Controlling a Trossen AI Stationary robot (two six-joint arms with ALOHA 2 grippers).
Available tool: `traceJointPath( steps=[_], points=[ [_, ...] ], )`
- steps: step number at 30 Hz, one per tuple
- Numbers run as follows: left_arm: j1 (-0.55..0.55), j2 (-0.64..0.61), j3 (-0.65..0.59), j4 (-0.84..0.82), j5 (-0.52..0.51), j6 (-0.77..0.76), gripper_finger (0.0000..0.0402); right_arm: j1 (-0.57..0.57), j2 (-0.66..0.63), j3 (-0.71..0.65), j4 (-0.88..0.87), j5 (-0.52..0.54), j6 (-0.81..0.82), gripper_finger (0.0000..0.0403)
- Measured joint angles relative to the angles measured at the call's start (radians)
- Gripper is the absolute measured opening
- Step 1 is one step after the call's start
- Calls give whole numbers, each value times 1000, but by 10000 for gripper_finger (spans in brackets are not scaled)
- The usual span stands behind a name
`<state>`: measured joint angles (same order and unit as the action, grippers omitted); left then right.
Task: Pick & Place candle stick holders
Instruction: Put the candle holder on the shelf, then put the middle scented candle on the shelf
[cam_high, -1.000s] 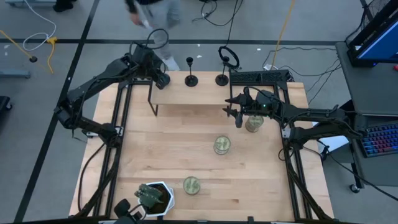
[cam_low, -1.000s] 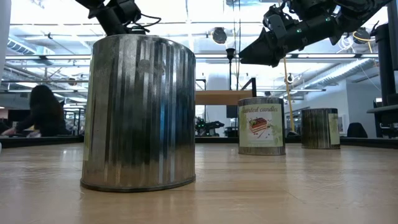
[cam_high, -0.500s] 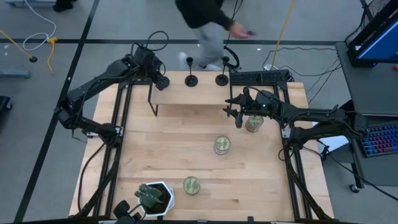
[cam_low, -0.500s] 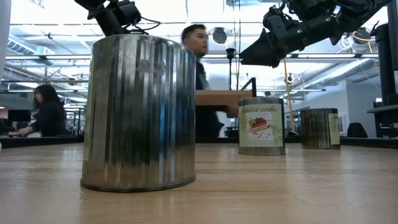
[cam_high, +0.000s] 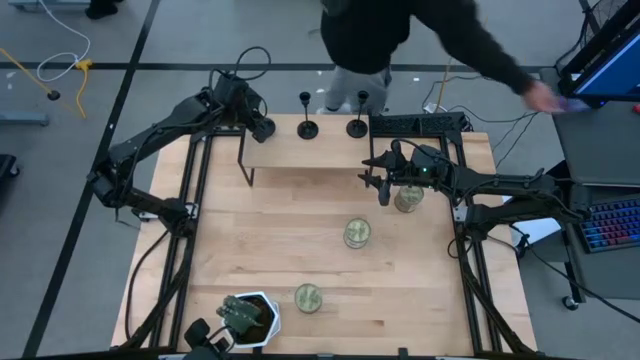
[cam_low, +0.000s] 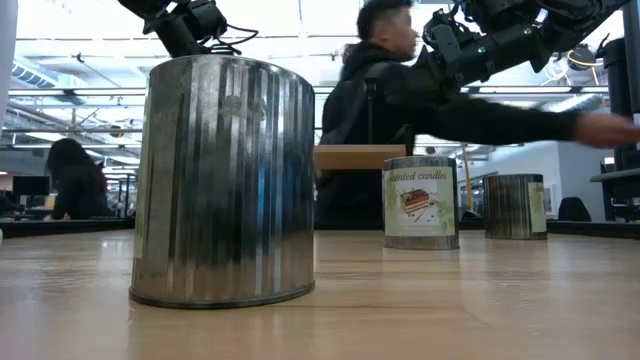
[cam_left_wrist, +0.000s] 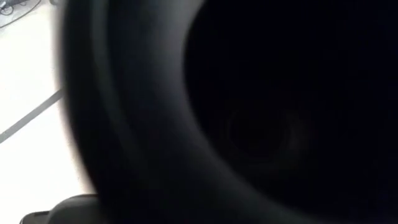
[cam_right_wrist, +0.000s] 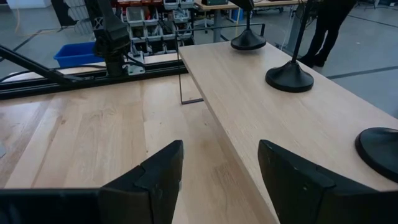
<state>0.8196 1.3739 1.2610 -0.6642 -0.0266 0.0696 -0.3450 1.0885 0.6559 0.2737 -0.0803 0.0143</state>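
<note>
Three black candle stick holders (cam_high: 308, 128) (cam_high: 357, 127) stand on their disc bases on a raised wooden shelf (cam_high: 300, 155) at the table's far side. The right wrist view shows three bases in a row on that shelf (cam_right_wrist: 380, 144) (cam_right_wrist: 290, 78) (cam_right_wrist: 248, 42). My left gripper (cam_high: 262, 128) hangs over the shelf's far left corner, above the farthest of them. Its wrist view is filled by a dark round shape (cam_left_wrist: 249, 124). My right gripper (cam_right_wrist: 217, 180) is open and empty, in front of the shelf's right end (cam_high: 378, 185).
Three pale green-gold tins (cam_high: 408, 197) (cam_high: 357, 233) (cam_high: 308, 297) stand on the table, and a white pot with a plant (cam_high: 250, 315) is at the near edge. A person (cam_high: 380, 30) leans behind the far edge, with one arm stretched right (cam_high: 545, 95).
Both arms have kept still. The person behind the table's far edge has walked from left to right and now stretches an arm out toward the right.
</note>
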Motion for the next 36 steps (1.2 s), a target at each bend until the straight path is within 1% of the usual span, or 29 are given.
traceJointPath(
  steps=[9,16,19,25,28,32,36],
  points=[
    [0,0,0,-1,0,-10,27,0,0,0,-2,0,0,201],
    [0,0,0,-37,0,-27,28,0,0,0,-2,0,0,201],
    [0,0,0,-41,0,-27,43,0,0,0,-2,0,0,201],
    [0,0,0,-36,0,-27,95,0,0,0,-3,0,0,201],
    [0,0,0,-26,0,-27,113,0,0,0,-3,0,0,201],
    [-3,-20,3,-47,0,-8,123,0,0,0,-3,0,0,201],
    [-10,-91,8,-42,0,8,124,0,0,0,-3,-3,0,201]
  ],
)
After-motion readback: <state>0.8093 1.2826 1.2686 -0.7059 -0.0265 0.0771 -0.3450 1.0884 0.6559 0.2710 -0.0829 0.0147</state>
